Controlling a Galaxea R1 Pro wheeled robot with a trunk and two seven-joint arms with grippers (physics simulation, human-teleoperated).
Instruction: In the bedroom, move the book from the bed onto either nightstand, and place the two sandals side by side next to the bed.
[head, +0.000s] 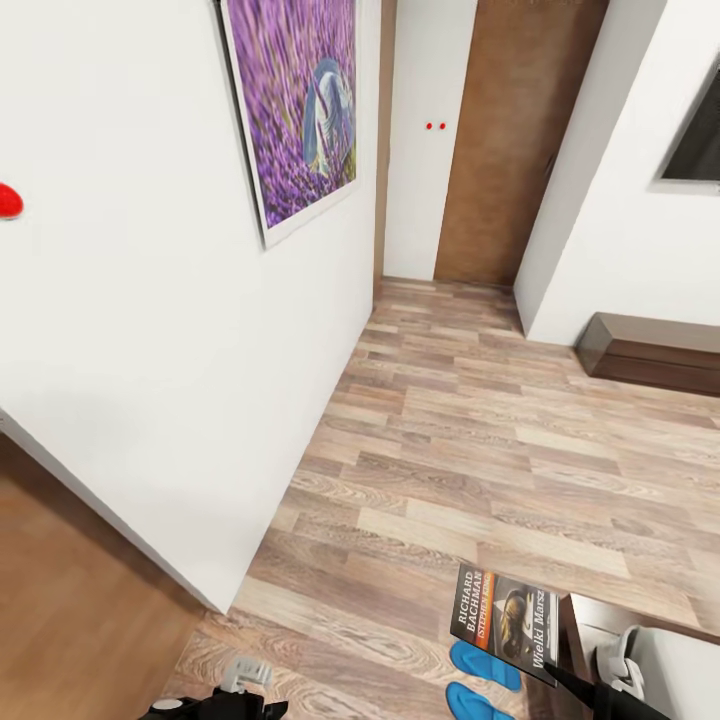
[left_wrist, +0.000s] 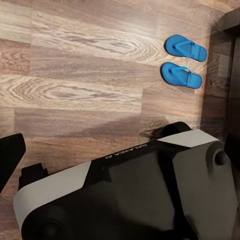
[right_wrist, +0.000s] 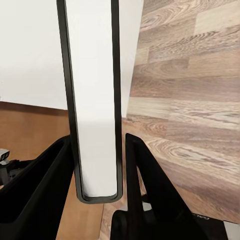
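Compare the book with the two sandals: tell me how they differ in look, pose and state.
The book is dark with an orange band and white lettering; the sandals are plain bright blue. The book is held up off the floor, clamped edge-on between the right gripper's fingers, while the sandals lie flat on the wood plank floor. The book is a single thing; the sandals are a matching pair, side by side. Both are thin and flat.

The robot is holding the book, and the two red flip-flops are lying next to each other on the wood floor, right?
Not quite: the flip-flops are bright blue, not red. The left wrist view shows them lying next to each other on the wood floor. The right gripper does hold the book, its jaws closed on it.
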